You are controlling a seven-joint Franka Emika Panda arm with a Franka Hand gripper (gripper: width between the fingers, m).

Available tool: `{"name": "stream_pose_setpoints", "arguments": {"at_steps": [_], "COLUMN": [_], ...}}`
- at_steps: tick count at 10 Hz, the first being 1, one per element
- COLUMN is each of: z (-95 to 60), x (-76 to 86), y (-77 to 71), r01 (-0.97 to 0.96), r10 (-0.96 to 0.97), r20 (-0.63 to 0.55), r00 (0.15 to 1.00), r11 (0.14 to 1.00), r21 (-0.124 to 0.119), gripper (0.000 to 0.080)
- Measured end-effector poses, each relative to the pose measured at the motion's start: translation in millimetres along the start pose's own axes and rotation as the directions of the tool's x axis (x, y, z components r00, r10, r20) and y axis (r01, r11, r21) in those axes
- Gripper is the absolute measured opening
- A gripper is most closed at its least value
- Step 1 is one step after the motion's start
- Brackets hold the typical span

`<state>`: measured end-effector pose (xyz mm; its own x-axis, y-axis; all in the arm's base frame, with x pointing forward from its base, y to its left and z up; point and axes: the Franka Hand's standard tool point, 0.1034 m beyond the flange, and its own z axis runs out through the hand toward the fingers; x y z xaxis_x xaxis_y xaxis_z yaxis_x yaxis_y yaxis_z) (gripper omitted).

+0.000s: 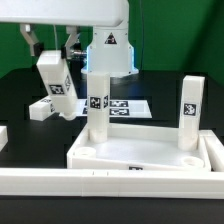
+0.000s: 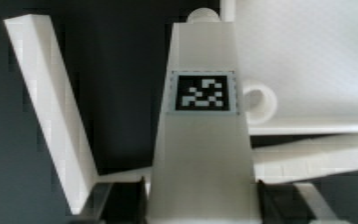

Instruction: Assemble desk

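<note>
The desk top [image 1: 140, 155], a white rimmed tray, lies at the front of the exterior view. One tagged leg [image 1: 97, 105] stands upright at its far left corner and another [image 1: 189, 115] at its far right corner. My gripper [image 1: 47, 60] is left of the tray, above the table, shut on a third leg [image 1: 55, 88] that hangs tilted. In the wrist view this leg [image 2: 202, 120] fills the middle, its tag facing the camera, clamped between the dark fingers [image 2: 126, 195] of my gripper [image 2: 206, 200]. A fourth leg [image 1: 40, 108] lies on the table below it.
The marker board [image 1: 125, 105] lies behind the tray. White border rails [image 1: 100, 182] run along the front and the right side [image 1: 214, 150]. The white base of my arm stands at the back. In the wrist view a white bar [image 2: 51, 110] lies beside the held leg.
</note>
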<state>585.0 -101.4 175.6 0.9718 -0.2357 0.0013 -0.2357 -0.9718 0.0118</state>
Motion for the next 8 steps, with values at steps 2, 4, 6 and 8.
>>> {"name": "stream_pose_setpoints", "arguments": {"at_steps": [2,4,6,8], "z": [-6.4,-5.7,-5.9,-1.7], "x": [13.4,13.1,24.1,22.4], "y": [-29.5,-28.0,-30.2,-61.9], "r01": [0.027,0.025,0.028,0.036], "r10": [-0.027,-0.025,-0.028,-0.031], "r20": [-0.042,-0.041,-0.206,-0.38], "r00": [0.999,0.999,0.978,0.924], "r11": [1.0,1.0,1.0,0.999], "r21": [0.004,0.003,-0.001,0.008], "gripper": [0.0295,0.0295,0.0295,0.0295]}}
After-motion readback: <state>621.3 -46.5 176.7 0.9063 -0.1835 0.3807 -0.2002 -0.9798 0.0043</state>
